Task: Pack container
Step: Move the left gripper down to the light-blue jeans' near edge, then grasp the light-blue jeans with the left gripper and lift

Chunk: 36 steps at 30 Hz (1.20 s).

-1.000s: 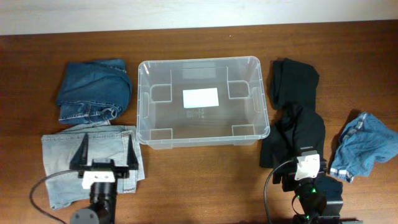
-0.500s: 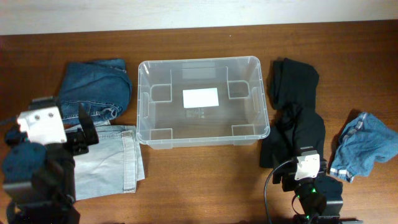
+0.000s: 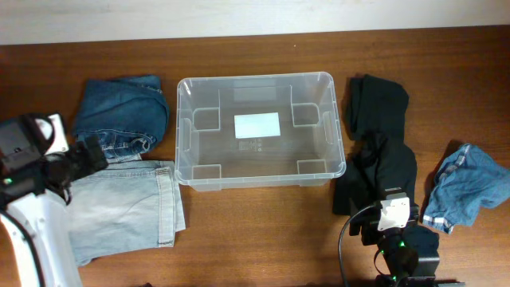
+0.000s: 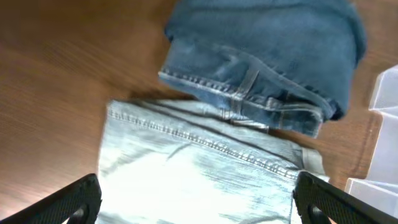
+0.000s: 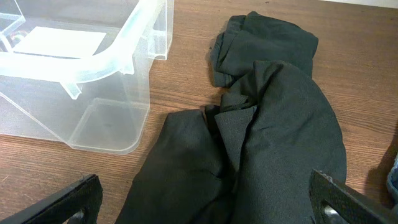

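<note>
The clear plastic container (image 3: 263,177) stands empty at the table's centre, with a white label (image 3: 256,124) on its bottom. Its rim shows in the right wrist view (image 5: 93,65) and its edge in the left wrist view (image 4: 387,87). My left gripper (image 3: 89,153) is wide open and empty. It hovers over folded light blue jeans (image 3: 127,207), which fill the left wrist view (image 4: 205,168) between the fingers (image 4: 199,202). My right gripper (image 5: 211,202) is wide open and empty, low over a black garment (image 5: 273,124).
Folded dark blue jeans (image 3: 123,112) lie left of the container, behind the light pair, and show in the left wrist view (image 4: 267,56). The black garment (image 3: 382,151) lies right of the container. A crumpled blue garment (image 3: 470,187) lies at the far right.
My left arm has swung from the table's front to the far left and risen, its gripper now over the light jeans' upper left. The right arm and the clothes have not moved.
</note>
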Available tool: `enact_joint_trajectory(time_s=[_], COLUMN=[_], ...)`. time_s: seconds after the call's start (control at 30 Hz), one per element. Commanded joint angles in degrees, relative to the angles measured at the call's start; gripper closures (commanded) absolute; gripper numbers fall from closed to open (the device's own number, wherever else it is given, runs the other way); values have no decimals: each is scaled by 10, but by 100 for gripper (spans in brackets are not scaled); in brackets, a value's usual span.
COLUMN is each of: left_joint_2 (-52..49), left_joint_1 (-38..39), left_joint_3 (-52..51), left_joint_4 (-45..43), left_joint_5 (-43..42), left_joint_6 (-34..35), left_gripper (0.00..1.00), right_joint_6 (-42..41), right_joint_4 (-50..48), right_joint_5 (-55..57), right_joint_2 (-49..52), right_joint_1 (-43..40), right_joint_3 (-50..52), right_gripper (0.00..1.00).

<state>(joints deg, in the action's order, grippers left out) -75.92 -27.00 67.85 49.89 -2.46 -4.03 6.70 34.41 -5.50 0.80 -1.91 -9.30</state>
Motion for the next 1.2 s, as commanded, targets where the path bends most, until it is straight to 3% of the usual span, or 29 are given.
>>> enact_joint_trajectory(time_s=[0.0,0.2,0.4,0.6,0.7,0.8,0.9,1.17], left_joint_2=[-66,-188,-262,-322,-352,-376,-386,-387], left_joint_1=[-85,-220,-293,-311,-309,-309,-309,-308], left_joint_3=[3,3,3,2,2,0,-5,-49], left_joint_4=[-13,-15,-27,-27,-27,-23,-23,-43], left_joint_5=[-80,-172,-207,-209,-248,-282,-298,-338], left_joint_6=[4,-103,-181,-203,-228,-272,-303,-321], left_gripper=[1,1,1,7,11,28,37,35], right_joint_6=[3,3,3,3,3,3,3,3], right_joint_4=[0,0,0,0,0,0,0,0], right_joint_5=[-3,-3,-3,-3,-3,-3,-3,-3], right_joint_2=[-4,-4,-4,-4,-4,-4,-4,-4], right_joint_1=[-4,-4,-4,-4,-4,-4,-4,-4], right_joint_3=[3,3,3,3,3,3,3,3], right_gripper=[2,1,2,1,1,2,2,1])
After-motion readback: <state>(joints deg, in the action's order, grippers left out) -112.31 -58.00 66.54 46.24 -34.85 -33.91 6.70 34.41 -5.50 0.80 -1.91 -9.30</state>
